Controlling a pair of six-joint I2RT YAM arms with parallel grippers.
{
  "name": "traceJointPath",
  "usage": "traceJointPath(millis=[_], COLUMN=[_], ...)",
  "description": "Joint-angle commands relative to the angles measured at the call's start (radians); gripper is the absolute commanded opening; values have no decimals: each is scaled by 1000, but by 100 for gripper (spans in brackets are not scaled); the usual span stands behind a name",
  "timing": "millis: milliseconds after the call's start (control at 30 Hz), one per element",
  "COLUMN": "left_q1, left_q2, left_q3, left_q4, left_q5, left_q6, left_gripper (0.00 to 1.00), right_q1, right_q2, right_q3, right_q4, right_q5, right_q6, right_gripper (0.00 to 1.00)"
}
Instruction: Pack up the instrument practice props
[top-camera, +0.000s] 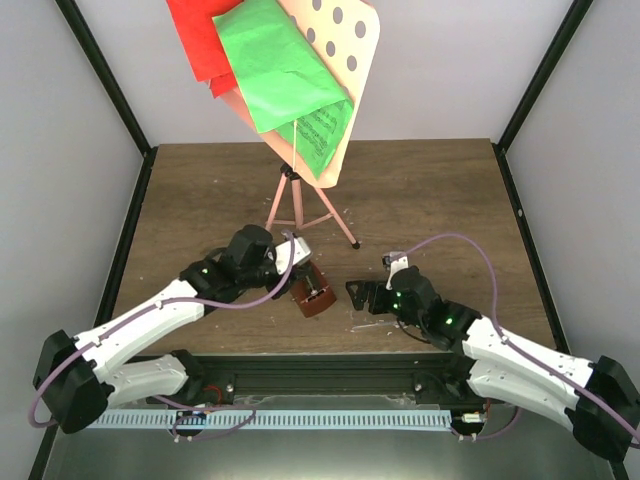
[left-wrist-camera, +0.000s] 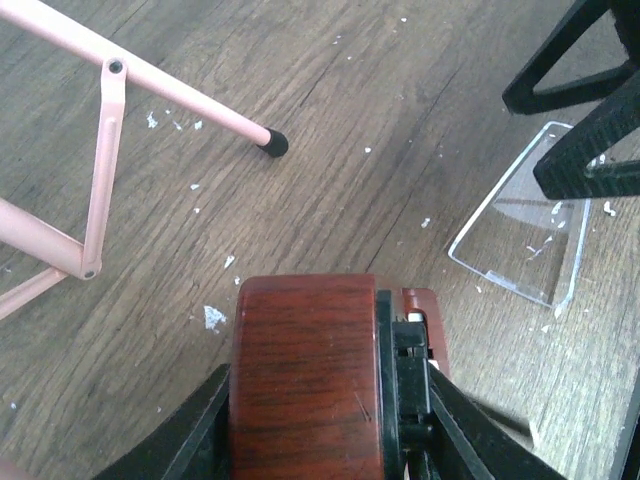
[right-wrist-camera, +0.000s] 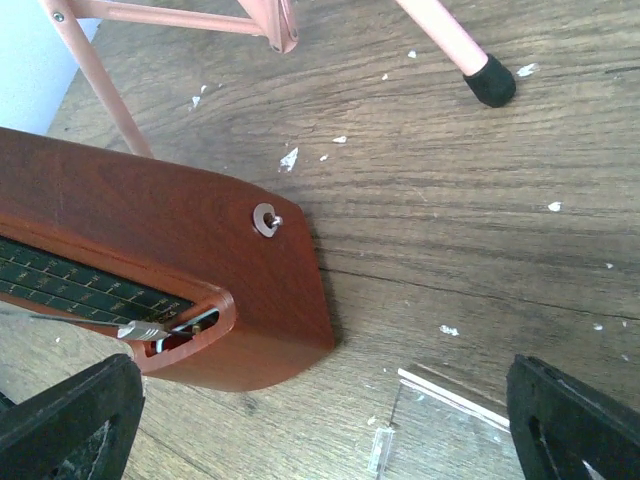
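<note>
The pink music stand (top-camera: 297, 205) stands on its tripod at mid-table. Its hole-dotted desk (top-camera: 350, 40) carries the green sheet (top-camera: 285, 75) and the red sheet (top-camera: 200, 40). My left gripper (left-wrist-camera: 330, 400) is shut on the reddish-brown metronome (left-wrist-camera: 305, 380), holding it near its top as it stands on the wood, and the metronome (right-wrist-camera: 170, 270) has its pendulum face uncovered. The clear plastic cover (left-wrist-camera: 520, 240) lies flat on the table to the right of it. My right gripper (right-wrist-camera: 322, 400) is open just above the cover (right-wrist-camera: 470, 420), with nothing between its fingers.
A tripod leg with a black foot (left-wrist-camera: 272, 145) reaches toward the metronome. That same foot (right-wrist-camera: 490, 80) lies just beyond my right gripper. White flecks (left-wrist-camera: 213, 317) are scattered over the wooden table (top-camera: 450, 200). Black frame posts (top-camera: 530, 90) and white walls enclose the sides.
</note>
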Motion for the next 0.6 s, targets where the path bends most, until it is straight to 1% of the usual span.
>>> traceJointPath(millis=[0,133,233,267,333,433,500,567], left_q1=[-14,-17,-20,-27,-47,-59,-59,-59], left_q2=[26,52,39,27,-21,-132,-225,-312], left_q3=[22,36,38,36,11,-41,-56,-43], left_q4=[73,59,62,66,97,147,169,164], left_q5=[5,4,-4,-34,-106,-202,-242,-265], left_q6=[15,10,1,-1,-1,-3,-46,-146], left_gripper=[19,34,49,55,65,74,81,88], right_q1=[7,7,7,6,7,7,7,7], right_q2=[8,18,-2,-18,-54,-114,-138,-166], right_q3=[-34,-47,-60,-63,-59,-42,-19,12], right_q4=[77,107,131,140,144,125,88,32], right_q5=[-12,-25,-34,-41,-53,-44,-31,-15], right_q6=[45,65,60,49,15,-32,-47,-42], right_gripper=[100,100,100,100,100,100,100,100])
